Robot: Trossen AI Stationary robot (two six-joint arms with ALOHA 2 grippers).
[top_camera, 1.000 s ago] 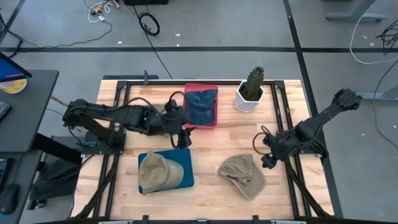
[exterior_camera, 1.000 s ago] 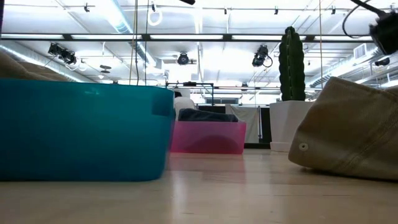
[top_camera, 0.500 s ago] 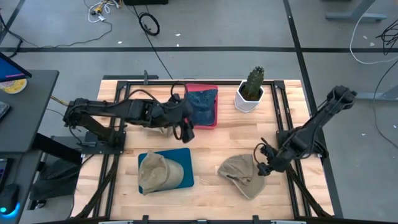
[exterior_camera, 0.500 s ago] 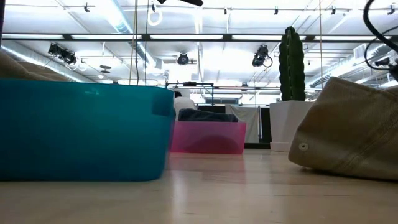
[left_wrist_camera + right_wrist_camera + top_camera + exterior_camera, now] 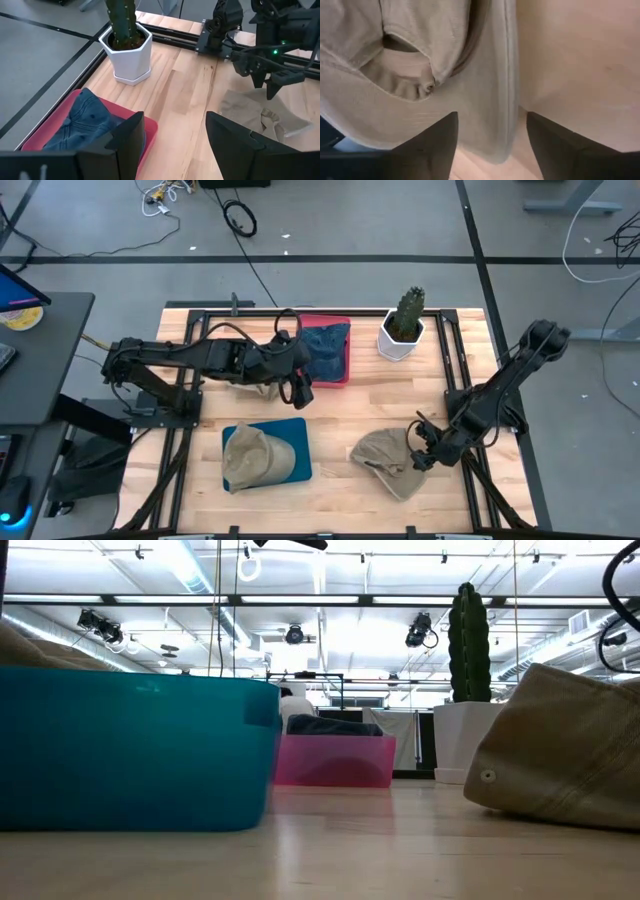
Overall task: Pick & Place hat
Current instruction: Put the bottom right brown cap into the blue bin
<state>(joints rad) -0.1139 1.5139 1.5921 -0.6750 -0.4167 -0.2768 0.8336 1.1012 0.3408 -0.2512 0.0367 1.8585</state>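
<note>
- The loose khaki hat (image 5: 388,462) lies flat on the wooden table (image 5: 350,415), on the near side of the potted cactus (image 5: 404,326) and well apart from it.
- The right gripper (image 5: 421,456) is low over this hat's edge, on the side that faces the right arm's base, so it too sits on the near side of the cactus.
- In the right wrist view its two dark fingers (image 5: 427,145) stand apart, with the hat's brim edge and bare wood in the gap ahead of them; they straddle the rim but have not clamped it, and nothing is held.
- In the left wrist view the same gripper (image 5: 267,85) points down just above the tan cloth (image 5: 260,117).
- The left gripper (image 5: 297,385) hovers beside the red tray (image 5: 343,375), which sits just to the left of the cactus; its fingers (image 5: 127,142) are spread and empty.
- A blue denim hat (image 5: 324,345) rests inside that red tray.
- A second khaki hat (image 5: 247,457) lies on the teal tray (image 5: 295,450), well away from the cactus toward the near left part of the table.
- From table height the teal tray (image 5: 130,755) fills the left foreground, the pink-red tray (image 5: 335,760) stands behind it, and the cactus (image 5: 470,640) rises in its white pot (image 5: 465,745) next to the loose hat (image 5: 570,750).
</note>
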